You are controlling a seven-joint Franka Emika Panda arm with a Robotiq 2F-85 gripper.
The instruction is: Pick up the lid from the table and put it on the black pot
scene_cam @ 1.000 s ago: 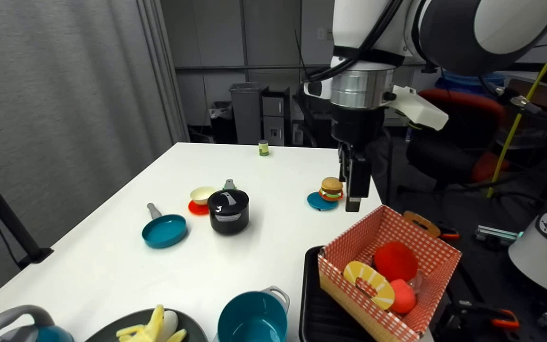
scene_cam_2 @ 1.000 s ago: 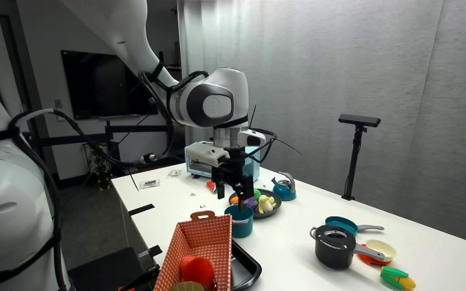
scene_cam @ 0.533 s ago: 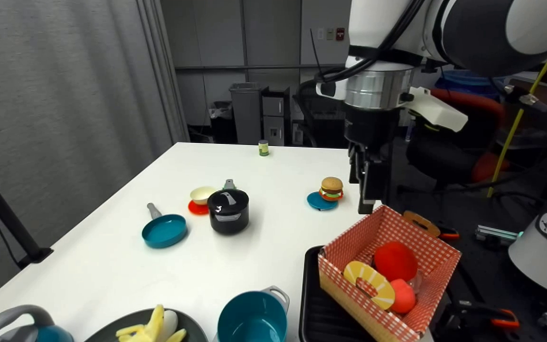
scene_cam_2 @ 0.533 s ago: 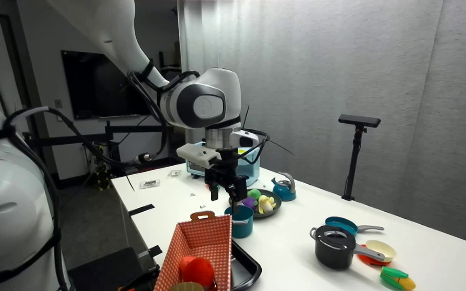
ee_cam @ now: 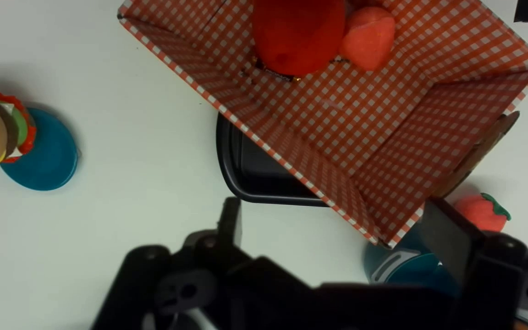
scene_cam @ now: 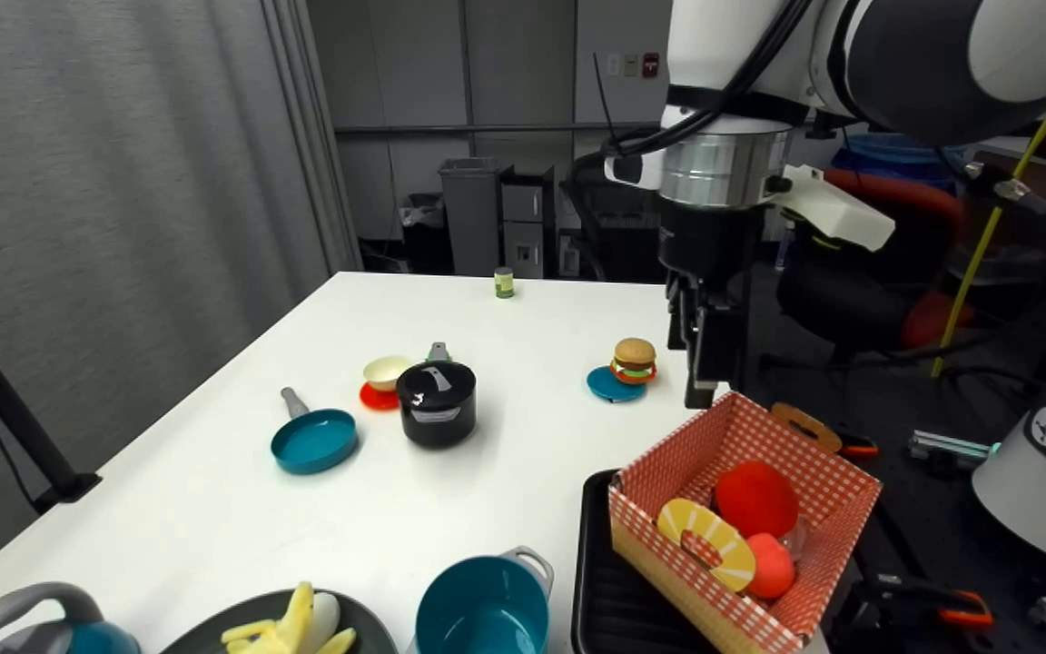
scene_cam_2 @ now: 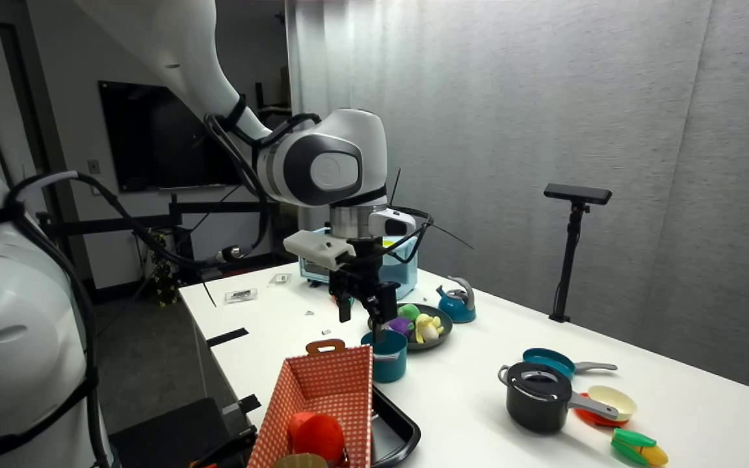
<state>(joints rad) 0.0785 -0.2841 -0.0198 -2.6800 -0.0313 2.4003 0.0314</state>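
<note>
At nine o'clock from the fingers (scene_cam: 715, 350) in an exterior view, the black pot (scene_cam: 437, 434) stands on the white surface (scene_cam: 509, 495), a lid (scene_cam: 437, 386) resting on top. Those fingers are released, spread wide apart, with the checked basket (scene_cam: 668, 565) at five o'clock.

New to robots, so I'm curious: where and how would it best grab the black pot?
Probably by the long grey handle, from above, open claw straddling it: in an exterior view, it juts narrowly from the wide, round black pot.
</note>
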